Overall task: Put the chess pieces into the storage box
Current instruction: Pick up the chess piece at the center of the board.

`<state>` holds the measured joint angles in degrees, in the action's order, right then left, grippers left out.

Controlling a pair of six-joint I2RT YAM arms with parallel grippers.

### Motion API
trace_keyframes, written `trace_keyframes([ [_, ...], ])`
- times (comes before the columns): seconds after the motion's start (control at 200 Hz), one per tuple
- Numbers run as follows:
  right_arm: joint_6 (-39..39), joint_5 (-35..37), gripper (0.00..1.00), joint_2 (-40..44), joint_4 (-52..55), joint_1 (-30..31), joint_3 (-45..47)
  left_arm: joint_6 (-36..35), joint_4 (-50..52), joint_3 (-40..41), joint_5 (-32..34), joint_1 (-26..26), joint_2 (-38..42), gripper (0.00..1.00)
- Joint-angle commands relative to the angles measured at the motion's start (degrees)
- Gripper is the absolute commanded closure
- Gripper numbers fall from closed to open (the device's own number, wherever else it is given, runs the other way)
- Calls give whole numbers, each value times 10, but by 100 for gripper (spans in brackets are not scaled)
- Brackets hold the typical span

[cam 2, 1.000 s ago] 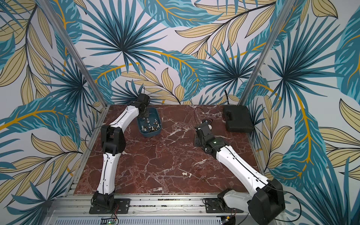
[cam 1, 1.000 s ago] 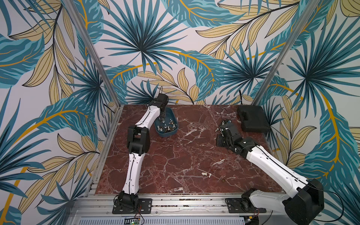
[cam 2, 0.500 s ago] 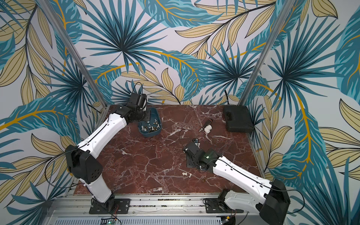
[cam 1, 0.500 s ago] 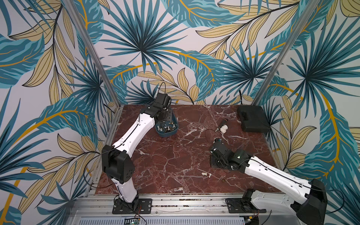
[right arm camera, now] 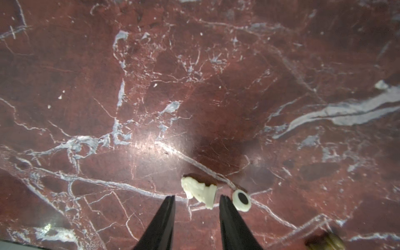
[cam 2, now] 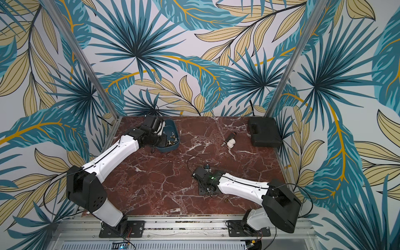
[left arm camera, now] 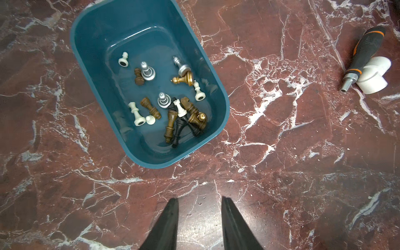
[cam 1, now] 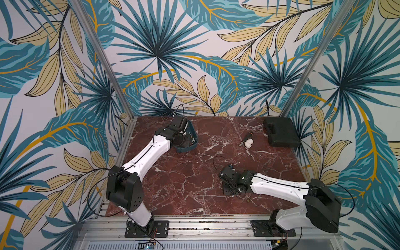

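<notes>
Right wrist view: my right pincer (right arm camera: 197, 196), open, straddles one white knight (right arm camera: 199, 192); one white piece (right arm camera: 241, 200) and one gold piece (right arm camera: 324, 243) lie nearby. My left pincer (left arm camera: 198, 198) gapes empty near the box (left arm camera: 91, 49) holding about sixteen pieces (left arm camera: 171, 123).

The left arm (cam 1: 149, 152) and right arm (cam 1: 279, 188) wear white shells, black joints, thin black cables and tapered black fingers (left arm camera: 166, 225).

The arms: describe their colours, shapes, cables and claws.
Left arm and right arm: white shells, black joints, thin black cables looping alongside. Left claw and right claw: each black, two-pronged, tapered. A green light glows on the right wrist.
</notes>
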<state>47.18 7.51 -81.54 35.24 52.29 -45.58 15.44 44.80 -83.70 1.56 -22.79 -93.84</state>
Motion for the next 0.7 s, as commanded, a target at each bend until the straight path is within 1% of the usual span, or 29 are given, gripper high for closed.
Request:
trace_keyframes([
  [0.0, -11, -19, 59, -21, -11, 2, 11, -4, -1, -5, 13, 3, 18, 63],
  [0.11, -13, -20, 58, -37, -13, 3, 10, -4, -1, -9, 13, 3, 16, 63],
  [0.24, -14, -5, 53, -45, -2, 2, 9, -4, 1, -13, 13, 3, 15, 63],
  [0.265, -15, -2, 53, -47, 2, 3, 8, -4, 1, -12, 31, 3, 15, 63],
  [0.366, -18, -3, 52, -56, 5, 2, 9, -6, 1, -12, 35, 4, 13, 63],
  [0.516, -24, -14, 54, -73, 2, 4, 6, -5, 0, -10, 37, 6, 9, 63],
  [0.631, -31, -16, 61, -82, 2, 3, -1, -5, 0, -9, 37, 6, 8, 63],
  [0.696, -35, -15, 66, -87, 5, 3, -6, -5, 0, -9, 39, 7, 10, 63],
])
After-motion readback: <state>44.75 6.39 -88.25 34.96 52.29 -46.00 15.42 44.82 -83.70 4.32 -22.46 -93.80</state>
